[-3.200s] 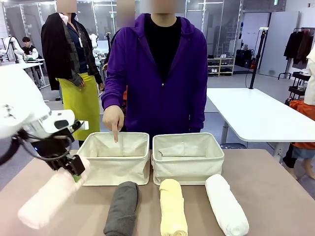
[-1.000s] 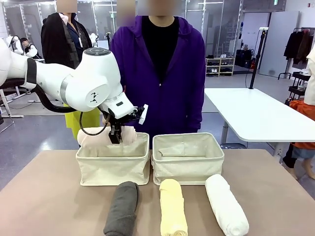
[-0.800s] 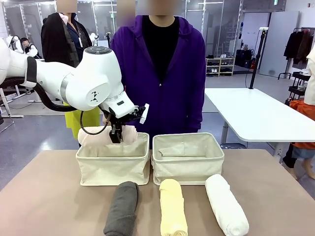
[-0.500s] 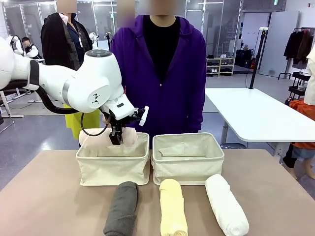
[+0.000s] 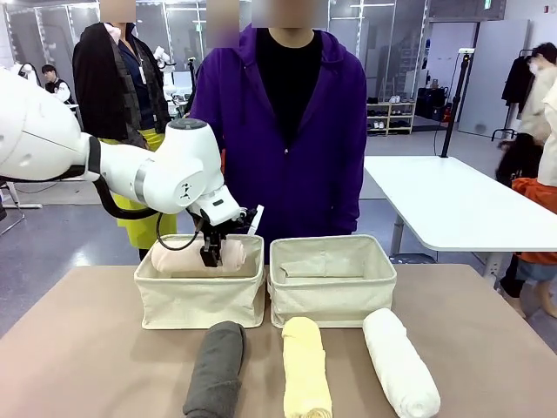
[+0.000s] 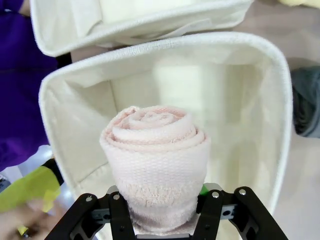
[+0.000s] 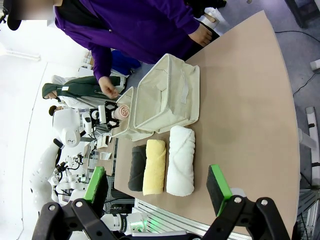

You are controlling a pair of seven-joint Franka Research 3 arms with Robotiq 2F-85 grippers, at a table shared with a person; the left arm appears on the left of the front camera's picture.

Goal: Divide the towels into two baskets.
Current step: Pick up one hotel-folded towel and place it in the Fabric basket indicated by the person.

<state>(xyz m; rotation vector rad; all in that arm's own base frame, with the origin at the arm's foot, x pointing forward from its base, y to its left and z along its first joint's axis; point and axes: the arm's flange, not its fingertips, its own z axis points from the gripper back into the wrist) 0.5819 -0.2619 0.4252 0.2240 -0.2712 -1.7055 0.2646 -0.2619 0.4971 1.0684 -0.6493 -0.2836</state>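
Front view: left gripper [image 5: 211, 254] clamped on pink towel [image 5: 178, 259], which sits partly below the rim of left basket [image 5: 200, 300]. Right basket [image 5: 331, 292] just beside it. Grey towel [image 5: 215, 370] lies in front of left basket, yellow towel [image 5: 306, 370] and white towel [image 5: 400, 364] farther right. Left wrist view: pink towel end-on, over left basket's interior. Right wrist view: right gripper [image 7: 156, 190] spread wide, empty, well apart from left basket.

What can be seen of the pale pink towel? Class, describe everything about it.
The pale pink towel is soft looped terry rolled into a thick cylinder, its spiral end facing the left wrist camera. The left gripper is shut on it near one end. From the front it lies roughly level, partly sunk below the rim of the left basket. Whether it touches the basket's floor cannot be told.
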